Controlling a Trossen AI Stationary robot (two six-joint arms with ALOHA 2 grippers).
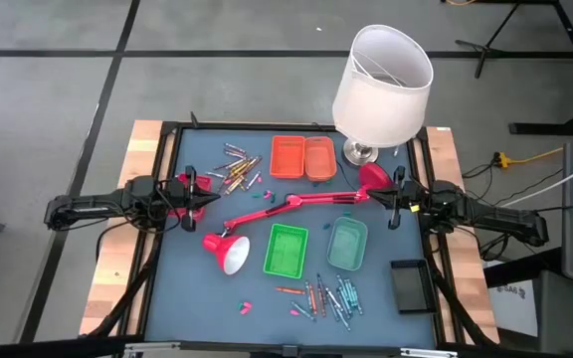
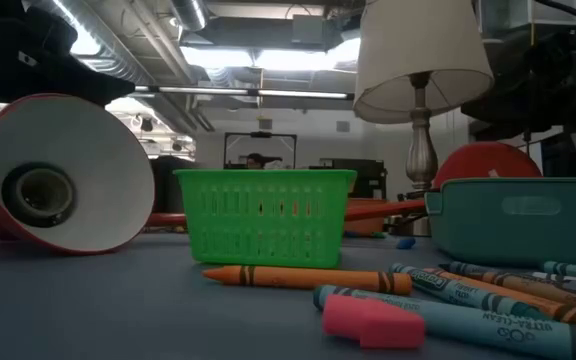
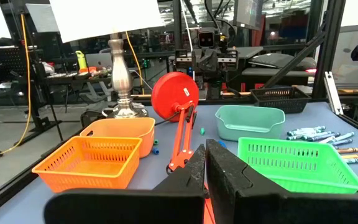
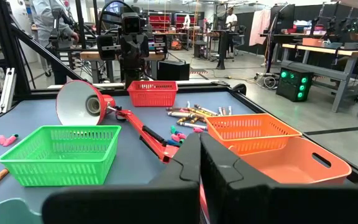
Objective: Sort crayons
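Note:
Crayons lie in two loose heaps on the blue mat: one at the far left (image 1: pixel 237 171), one near the front right (image 1: pixel 331 294). The low view shows the front heap close up (image 2: pixel 298 277). My left gripper (image 1: pixel 215 201) hangs level and shut over the table's left side, its fingers (image 3: pixel 205 163) together. My right gripper (image 1: pixel 373 196) hangs level and shut over the right side, fingers (image 4: pixel 199 155) together. Both stand well above the mat with nothing between their fingers. The crayons rest flat on their sides.
Two orange baskets (image 1: pixel 288 156) (image 1: pixel 318 157) stand at the far middle. A green basket (image 1: pixel 286 249) and a teal bin (image 1: pixel 347 244) stand nearer. A red desk lamp (image 1: pixel 286 204) lies across the middle. A white-shaded lamp (image 1: pixel 381 85) stands far right, a black tray (image 1: pixel 409 283) near right. Pink erasers (image 1: pixel 244 306) lie in front.

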